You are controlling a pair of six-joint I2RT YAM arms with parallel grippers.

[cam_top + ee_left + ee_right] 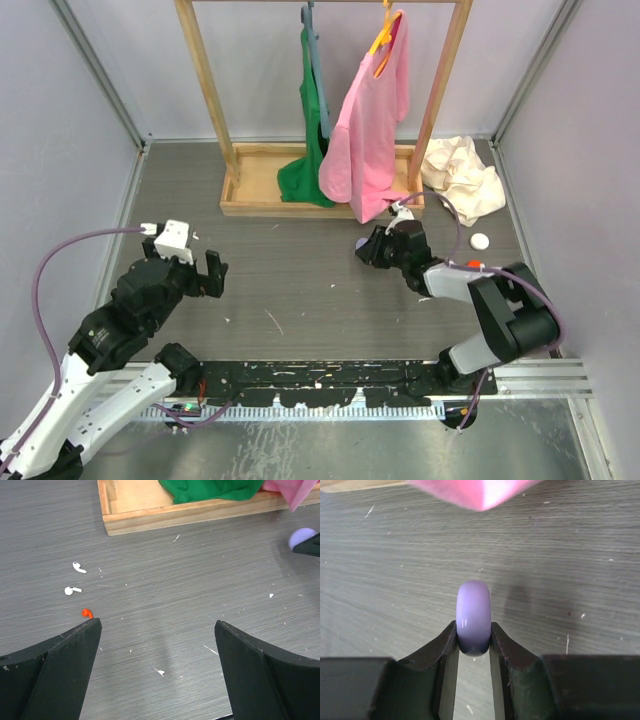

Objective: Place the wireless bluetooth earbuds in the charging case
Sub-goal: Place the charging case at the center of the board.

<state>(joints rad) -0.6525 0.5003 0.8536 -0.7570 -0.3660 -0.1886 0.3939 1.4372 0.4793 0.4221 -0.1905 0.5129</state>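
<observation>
White earbuds (71,590) lie ahead-left of the wide-open left gripper (157,625), seemingly far from the case (473,607) the right gripper (474,632) pinches.

On the bench (165,580), the near earbud (71,590) and far earbud (79,567) lie ahead-left of the left claw (157,625), the rack tray (150,517) beyond them. The case (473,610) is tilted face-up, gripped in the right claw (473,637), with a shirt hem (475,490) ahead.
</observation>
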